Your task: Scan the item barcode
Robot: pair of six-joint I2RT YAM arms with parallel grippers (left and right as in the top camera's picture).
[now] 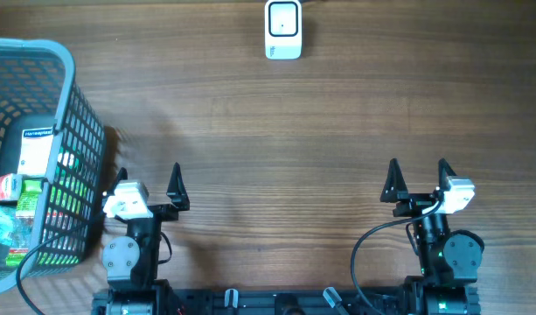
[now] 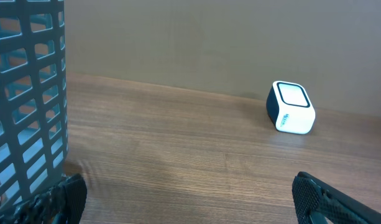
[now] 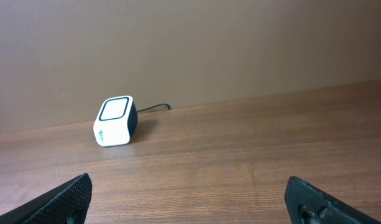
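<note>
place: mock shop checkout | signs — barcode scanner (image 1: 283,29), blue shopping basket (image 1: 40,48) of packaged goods (image 1: 36,149) — plain wooden table (image 1: 294,131)

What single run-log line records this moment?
left gripper: open, empty | right gripper: open, empty | items: in basket | scanner: untouched

Basket (image 1: 40,48) holding items (image 1: 36,150) stands left on the table (image 1: 294,131); scanner (image 1: 283,29) sits far centre

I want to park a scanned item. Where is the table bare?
Bare table spans from the scanner down to the left gripper and right gripper, and across the right side. Crowded only at far left: the basket holding items.
</note>
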